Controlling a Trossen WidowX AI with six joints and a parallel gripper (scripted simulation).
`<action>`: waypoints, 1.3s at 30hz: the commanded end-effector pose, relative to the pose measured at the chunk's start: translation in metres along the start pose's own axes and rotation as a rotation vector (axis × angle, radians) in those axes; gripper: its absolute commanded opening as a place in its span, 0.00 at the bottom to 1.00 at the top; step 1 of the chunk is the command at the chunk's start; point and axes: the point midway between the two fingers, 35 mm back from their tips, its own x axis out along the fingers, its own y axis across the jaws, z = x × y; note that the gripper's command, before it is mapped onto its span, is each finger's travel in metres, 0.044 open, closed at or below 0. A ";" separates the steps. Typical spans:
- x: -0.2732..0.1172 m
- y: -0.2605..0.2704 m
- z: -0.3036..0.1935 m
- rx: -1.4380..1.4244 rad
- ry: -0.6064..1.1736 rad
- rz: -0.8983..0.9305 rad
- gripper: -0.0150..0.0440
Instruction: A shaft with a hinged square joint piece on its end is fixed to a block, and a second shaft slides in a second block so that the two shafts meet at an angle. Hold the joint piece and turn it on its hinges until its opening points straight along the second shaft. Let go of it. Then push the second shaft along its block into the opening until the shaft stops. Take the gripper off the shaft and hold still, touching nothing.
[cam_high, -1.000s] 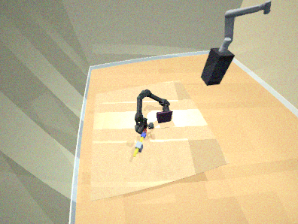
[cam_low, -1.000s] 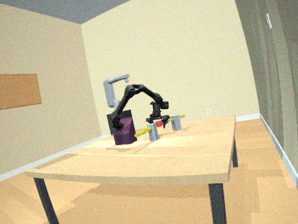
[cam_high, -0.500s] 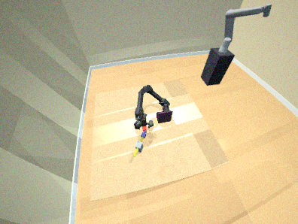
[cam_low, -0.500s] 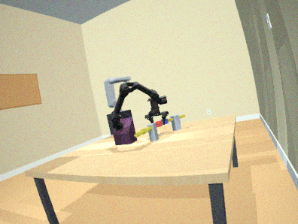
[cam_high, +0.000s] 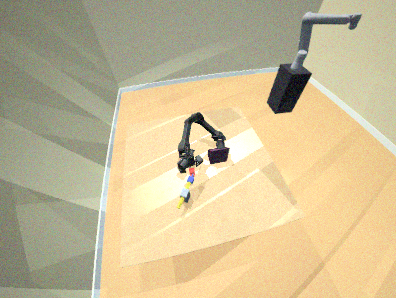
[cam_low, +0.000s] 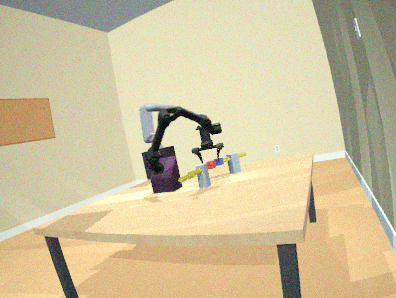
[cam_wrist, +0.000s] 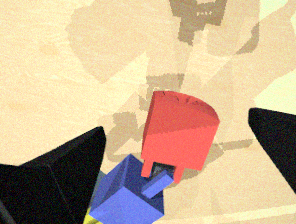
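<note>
The red square joint piece is hinged to a blue piece on the end of the first yellow shaft. That shaft runs through a grey block. The second yellow shaft runs through another grey block, near the red piece; the arm hides both in the top view. Whether the opening lines up with it, I cannot tell. My gripper is open and empty, its fingers apart on either side of the red piece.
The arm's dark purple base block is on the wooden table, near the second shaft's outer end. A grey arm on a black pedestal is away from the table.
</note>
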 end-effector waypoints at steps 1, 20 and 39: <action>-0.014 0.003 -0.001 -0.130 0.008 0.007 1.00; -0.069 0.001 -0.001 -0.773 0.010 0.015 1.00; -0.108 -0.007 0.004 -1.228 0.010 0.012 1.00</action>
